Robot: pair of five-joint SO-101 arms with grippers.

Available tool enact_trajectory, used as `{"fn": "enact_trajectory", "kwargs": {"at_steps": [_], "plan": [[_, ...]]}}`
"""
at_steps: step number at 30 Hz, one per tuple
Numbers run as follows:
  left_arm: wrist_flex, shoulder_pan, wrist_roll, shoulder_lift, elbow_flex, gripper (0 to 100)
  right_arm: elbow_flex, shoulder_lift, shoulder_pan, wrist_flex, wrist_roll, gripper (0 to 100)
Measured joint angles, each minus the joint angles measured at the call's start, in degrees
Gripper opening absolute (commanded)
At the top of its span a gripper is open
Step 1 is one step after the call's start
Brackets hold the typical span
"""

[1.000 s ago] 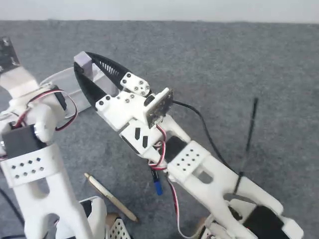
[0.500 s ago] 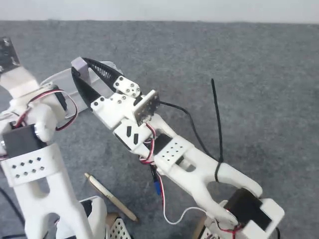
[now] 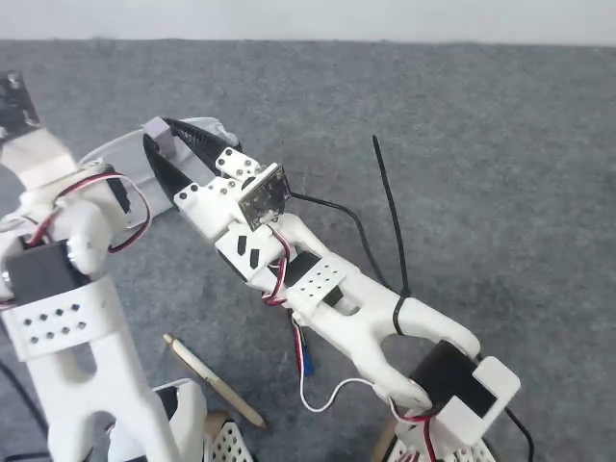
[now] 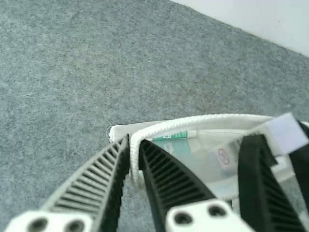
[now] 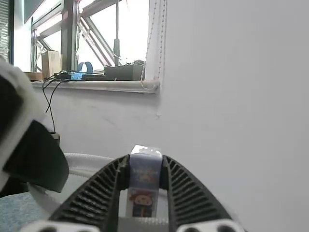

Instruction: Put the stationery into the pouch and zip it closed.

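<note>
Between the fingers of our right gripper [image 5: 144, 166], clamped tight, sits the eraser [image 5: 143, 183], right at the mouth of the pouch [image 4: 203, 120], whose rim our left gripper [image 4: 134, 145] pinches. Next, we judge: lower it in, then release.

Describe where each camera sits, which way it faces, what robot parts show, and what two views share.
High view: fixed above the table, looking down on left arm, right arm, pouch and pen.
Left wrist view: on the left arm, facing down at the table; its jaws clamp the pouch rim.
Right wrist view: on the right arm, facing a wall and window; its jaws grip an eraser.
Shared: both wrist views show the eraser.
</note>
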Motion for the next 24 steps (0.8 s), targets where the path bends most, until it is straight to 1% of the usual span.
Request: {"fn": "enact_trajectory", "kwargs": {"at_steps": [3,4,9,16,22,24], "plan": [[0.0,0.1,0.0,0.0,0.0,1,0.0,0.0,0.0,0.0,0.2,16.1],[0.0,0.2,0.0,0.0,0.0,1,0.0,0.0,-0.1,0.0,0.2,17.7],[0.0,0.3,0.0,0.0,0.0,1,1.9,-2.0,-0.2,1.0,0.2,14.7],[0.0,0.2,0.0,0.0,0.0,1,5.9,-8.4,-0.1,6.7,0.2,14.8],[0.0,-0.1,0.0,0.0,0.0,1,9.3,-12.2,-0.1,8.2,0.2,14.6],[0.0,0.1,0.0,0.0,0.0,1,9.6,-13.8,-0.1,10.8,0.2,14.6]]}}
